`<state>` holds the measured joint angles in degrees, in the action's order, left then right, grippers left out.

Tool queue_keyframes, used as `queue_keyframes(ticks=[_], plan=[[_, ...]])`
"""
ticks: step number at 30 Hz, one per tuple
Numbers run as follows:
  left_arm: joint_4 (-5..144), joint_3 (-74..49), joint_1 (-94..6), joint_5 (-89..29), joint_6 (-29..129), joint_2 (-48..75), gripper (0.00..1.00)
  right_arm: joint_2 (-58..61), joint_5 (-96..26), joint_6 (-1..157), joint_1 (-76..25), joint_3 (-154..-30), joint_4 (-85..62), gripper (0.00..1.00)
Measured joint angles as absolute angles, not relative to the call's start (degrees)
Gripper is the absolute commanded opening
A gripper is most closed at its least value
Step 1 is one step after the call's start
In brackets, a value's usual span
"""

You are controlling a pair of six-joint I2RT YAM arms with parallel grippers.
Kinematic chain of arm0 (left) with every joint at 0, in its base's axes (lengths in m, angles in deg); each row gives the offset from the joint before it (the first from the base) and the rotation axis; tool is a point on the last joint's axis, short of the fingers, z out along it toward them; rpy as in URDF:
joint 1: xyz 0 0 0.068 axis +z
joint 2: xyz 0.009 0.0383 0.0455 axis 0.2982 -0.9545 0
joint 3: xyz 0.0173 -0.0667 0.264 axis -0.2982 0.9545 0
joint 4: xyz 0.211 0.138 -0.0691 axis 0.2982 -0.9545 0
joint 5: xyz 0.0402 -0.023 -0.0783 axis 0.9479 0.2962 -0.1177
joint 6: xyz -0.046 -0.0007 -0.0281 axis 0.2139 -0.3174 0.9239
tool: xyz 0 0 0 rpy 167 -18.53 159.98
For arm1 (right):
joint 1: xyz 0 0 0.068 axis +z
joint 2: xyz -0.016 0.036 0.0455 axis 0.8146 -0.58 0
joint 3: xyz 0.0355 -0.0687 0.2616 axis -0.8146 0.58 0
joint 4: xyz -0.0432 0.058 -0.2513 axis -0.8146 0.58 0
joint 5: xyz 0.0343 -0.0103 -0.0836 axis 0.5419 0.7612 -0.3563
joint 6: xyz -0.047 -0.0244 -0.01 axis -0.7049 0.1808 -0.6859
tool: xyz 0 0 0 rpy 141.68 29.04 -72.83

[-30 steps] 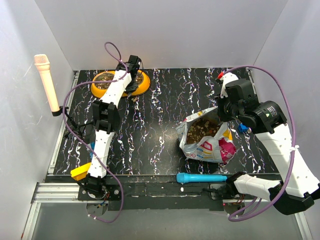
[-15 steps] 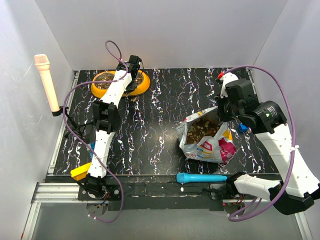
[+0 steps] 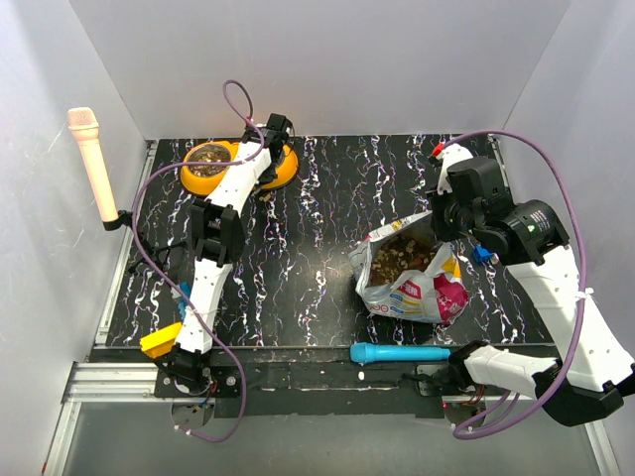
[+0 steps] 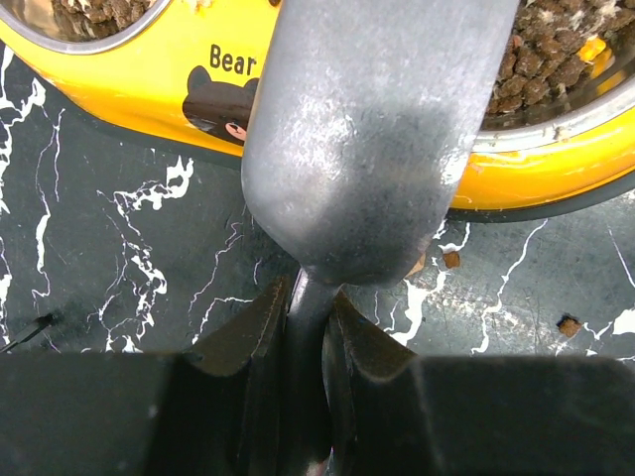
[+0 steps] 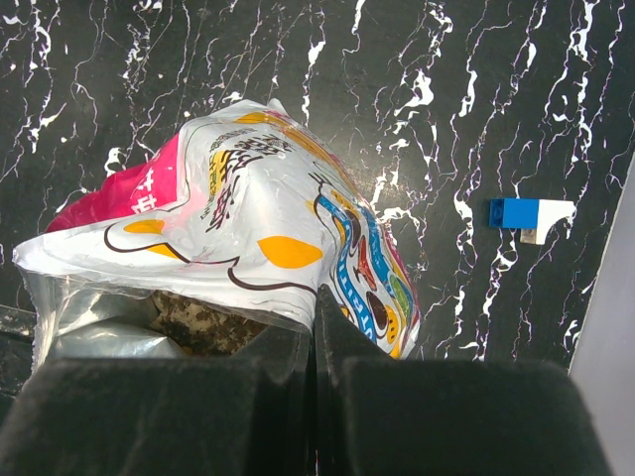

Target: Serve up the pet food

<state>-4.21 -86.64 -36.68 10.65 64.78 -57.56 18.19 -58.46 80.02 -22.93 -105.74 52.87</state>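
The left gripper [image 4: 310,297] pinches the handle of the grey scoop [image 4: 357,149], whose pan hangs over the near wall of the orange double bowl [image 4: 129,89]; whether anything is left in the pan cannot be told, as only its back shows. Pet food [image 4: 556,59] lies in both steel cups of the bowl; loose nuggets [image 4: 451,260] sit on the table [image 4: 119,258] just beside the bowl's near wall. Well apart from the bowl, toward the right arm, the right gripper [image 5: 316,317] is pressed together on the rim of the pouch [image 5: 298,218], with more kibble inside it.

The likely trouble is more spillage; a scoop tipped short of the cup's rim would drop pieces outside the bowl. The pan could also knock the bowl's wall and shove the bowl; and the thin pouch rim may slip free, so the mouth sags closed.
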Motion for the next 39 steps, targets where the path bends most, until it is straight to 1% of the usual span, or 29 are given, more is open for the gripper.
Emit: queue_keyframes(ticks=[8,13,19,25,28,35,39], plan=[[-4.5,-86.7,-36.9,11.6,64.4,-57.5,0.00,18.2,-58.3,80.0,-22.9,-105.7,52.9,0.01],[-4.1,-86.8,-36.3,8.6,64.9,-57.5,0.00,18.2,-58.3,80.0,-22.9,-105.7,52.9,0.01],[-3.7,-86.5,-33.4,0.0,67.5,-56.3,0.00,18.2,-58.3,80.0,-22.9,-105.7,52.9,0.01],[-1.9,-80.9,-28.2,-11.4,70.7,-51.7,0.00,18.2,-58.1,80.0,-22.9,-105.7,52.9,0.01],[-0.6,-79.4,-26.3,-15.3,72.2,-49.6,0.00,18.2,-58.0,80.0,-22.9,-105.7,52.9,0.01],[2.4,-78.0,-25.5,-24.0,75.4,-47.6,0.00,18.2,-58.1,80.0,-22.9,-105.7,52.9,0.01],[5.3,-74.0,-25.3,-29.2,77.3,-46.8,0.00,18.2,-58.0,80.0,-22.9,-105.7,52.9,0.01]])
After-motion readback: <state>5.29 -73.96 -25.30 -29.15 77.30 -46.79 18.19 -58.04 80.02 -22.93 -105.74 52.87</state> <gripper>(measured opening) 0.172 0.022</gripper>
